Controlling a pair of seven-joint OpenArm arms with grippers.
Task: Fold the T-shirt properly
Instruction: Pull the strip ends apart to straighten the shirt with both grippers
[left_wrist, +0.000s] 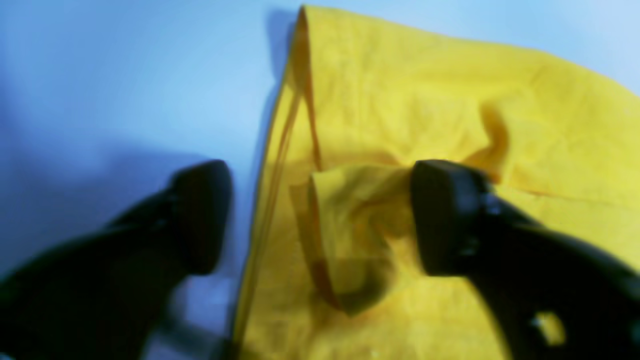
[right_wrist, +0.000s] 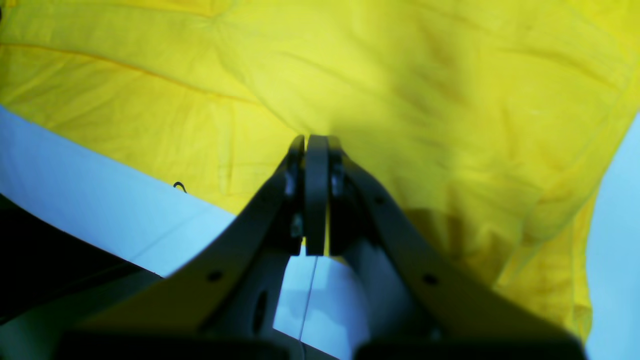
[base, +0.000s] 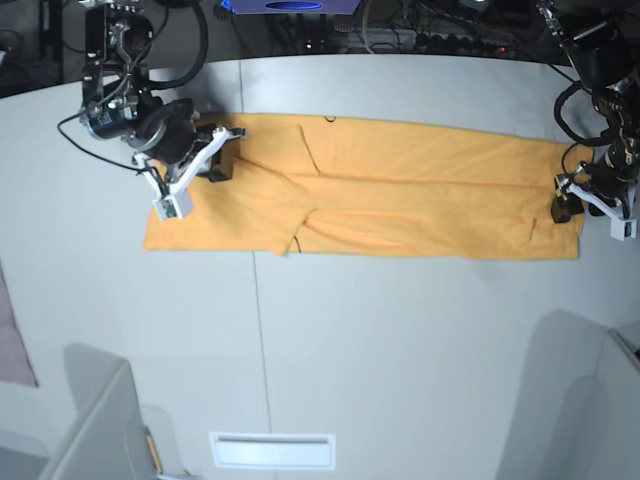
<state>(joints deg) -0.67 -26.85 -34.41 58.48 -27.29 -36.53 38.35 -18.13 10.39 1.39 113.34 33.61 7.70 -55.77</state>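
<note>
Base view shows the T-shirt (base: 400, 190) spread as a long, already narrowed band across the grey bench (base: 400, 350), one arm at each end. The right end effector (base: 215, 150) sits at the sleeve end with its fingers pressed together well above the fabric, nothing pinched between them in the right wrist view. At the opposite end, the left end effector (left_wrist: 320, 215) has its fingers apart, straddling a raised, bunched fold of cloth at the shirt's edge, one finger over bare bench and the other on the fabric. I judge the step to be securing just the end at the left end effector. Next, the left fingers need to shut firmly on that bunched fold, catching every layer.
</note>
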